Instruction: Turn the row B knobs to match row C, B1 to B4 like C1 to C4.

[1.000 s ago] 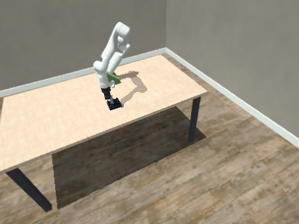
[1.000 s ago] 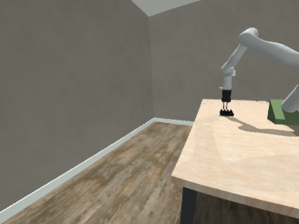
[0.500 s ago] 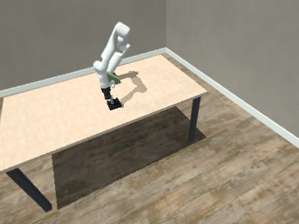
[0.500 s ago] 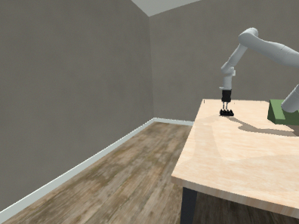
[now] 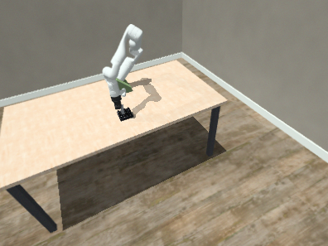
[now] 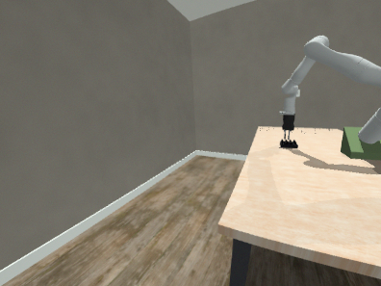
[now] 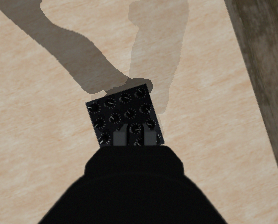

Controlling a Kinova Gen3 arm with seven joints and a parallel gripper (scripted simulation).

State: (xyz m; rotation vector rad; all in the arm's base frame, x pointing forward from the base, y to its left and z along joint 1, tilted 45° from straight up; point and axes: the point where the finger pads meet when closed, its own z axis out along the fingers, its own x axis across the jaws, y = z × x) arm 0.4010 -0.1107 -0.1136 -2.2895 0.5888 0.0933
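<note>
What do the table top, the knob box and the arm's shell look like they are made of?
Table top: pale wood or laminate, matte, faint grain streaks. Knob box: black, probably plastic, dull, with small glints on the knobs. Arm shell: white, smooth, likely moulded plastic, soft sheen.
</note>
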